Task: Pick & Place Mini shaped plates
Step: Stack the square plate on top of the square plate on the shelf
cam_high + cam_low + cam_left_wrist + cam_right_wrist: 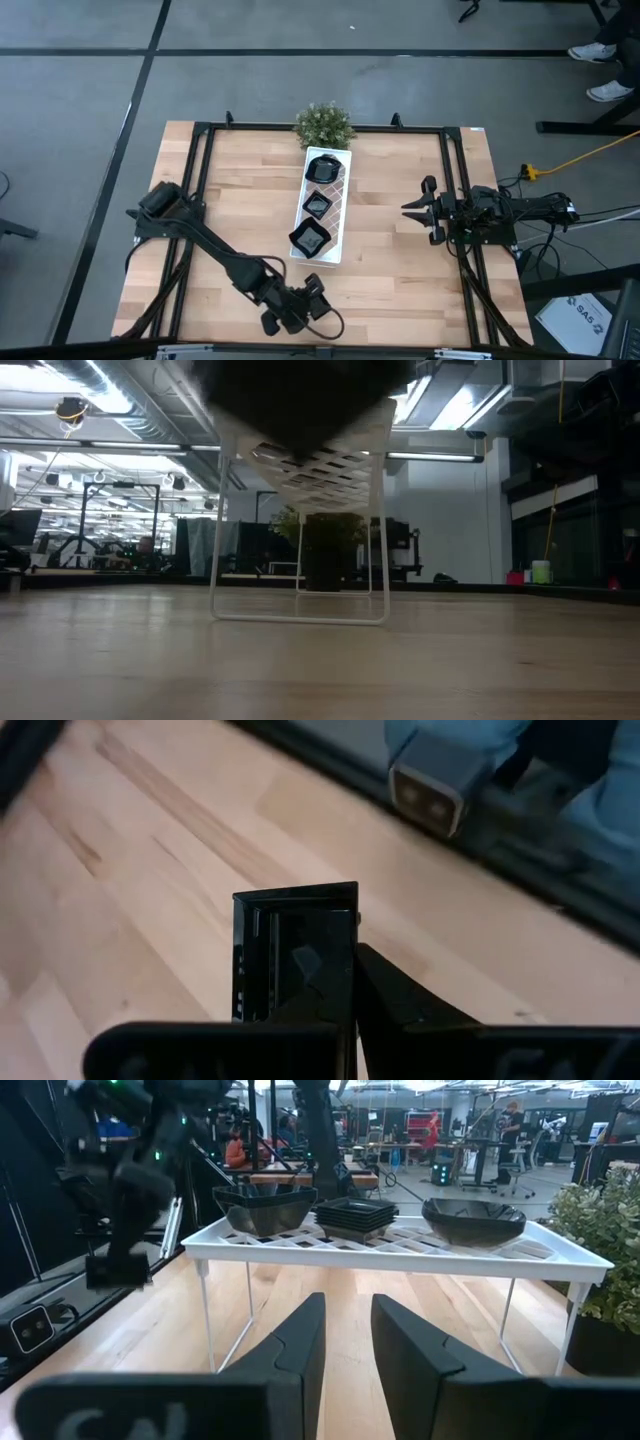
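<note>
While my left gripper [292,312] sits low at the near edge of the light wooden table [240,210], its fingers are pinched tight on a small glossy black square plate [296,952]. The wrist view shows that dish clamped by its rim and standing on edge between the dark fingers, which I judge is the way to carry such a shallow thing without it slipping flat.

Moving toward the middle, the long white lattice tray on thin wire legs [324,205] runs away from me toward the small green potted plant [323,123] at the far edge. Three more black dishes rest on it in a row: a nearest squarish one [309,238], a middle flat stack of squares [319,205], and a rounder bowl-like one [322,168] closest to the plant (from the right wrist camera the middle one reads as several nested plates). I take the tray's raised deck as the drop point, so the held plate must be lifted above it.

On the right, my right gripper [412,209] waits beside the tray, well clear of it, fingers parted and holding nothing, pointed at the tray's long side.
</note>
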